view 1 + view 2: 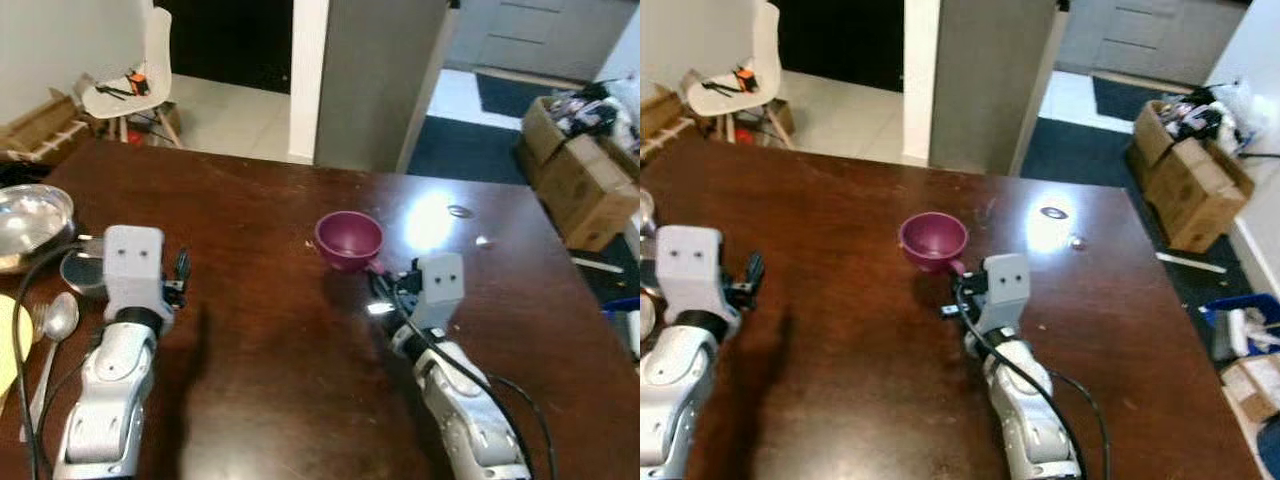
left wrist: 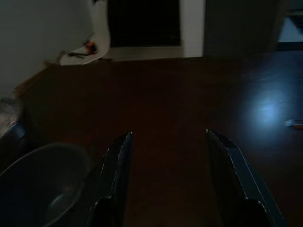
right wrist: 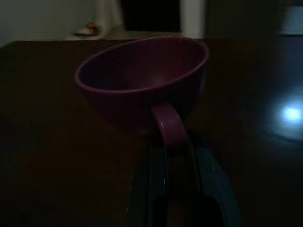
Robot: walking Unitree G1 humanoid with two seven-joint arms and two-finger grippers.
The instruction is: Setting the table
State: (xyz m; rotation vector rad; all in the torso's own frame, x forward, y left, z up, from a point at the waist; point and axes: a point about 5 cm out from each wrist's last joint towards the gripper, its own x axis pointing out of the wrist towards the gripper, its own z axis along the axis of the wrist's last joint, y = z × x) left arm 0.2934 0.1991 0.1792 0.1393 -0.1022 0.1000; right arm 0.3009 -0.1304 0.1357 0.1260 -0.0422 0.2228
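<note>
In the left eye view I saw the maroon cup [image 1: 348, 238] held up above the dark wooden table [image 1: 260, 330], with the right gripper [image 1: 378, 290] just below it in the frame, at its handle side. The left gripper [image 1: 180, 272] sat at the left of the frame, beside a small dark bowl [image 1: 82, 272], a steel bowl [image 1: 30, 222], a spoon and a fork [image 1: 55, 325] at the left edge.

In the right eye view I had the same layout, with cardboard boxes [image 1: 1185, 175] on the floor at upper right and a white chair [image 1: 735, 70] at upper left.

In the left wrist view I saw the left gripper's 2 fingers [image 2: 116, 175] spread well apart over bare table.

In the right wrist view the cup's handle [image 3: 168, 125] ran down between the right gripper's fingers [image 3: 154, 177], which were closed in on it.
</note>
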